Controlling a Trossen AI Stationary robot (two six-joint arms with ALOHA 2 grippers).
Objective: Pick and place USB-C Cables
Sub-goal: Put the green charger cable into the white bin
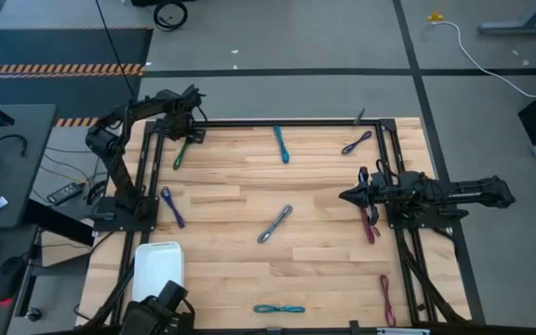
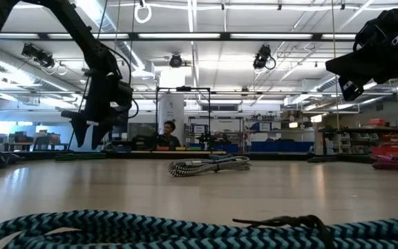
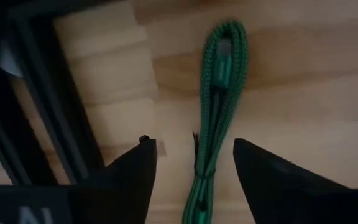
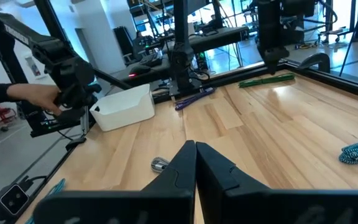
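Now, from above, the left gripper (image 1: 187, 133) hovers over the green cable (image 1: 182, 154) at about eleven o'clock on the wooden table (image 1: 324, 270); the white tray (image 1: 158, 265) waits at seven o'clock. The right gripper (image 1: 354, 195), fingers closed and empty, rests at three o'clock.

At table level, a grey braided cable (image 2: 209, 165) lies coiled in the middle.

The left wrist view shows the green cable (image 3: 219, 81), a woven folded bundle, between the open dark fingers (image 3: 132, 177), not yet gripped. I judge that the next move is to lower and close on it.
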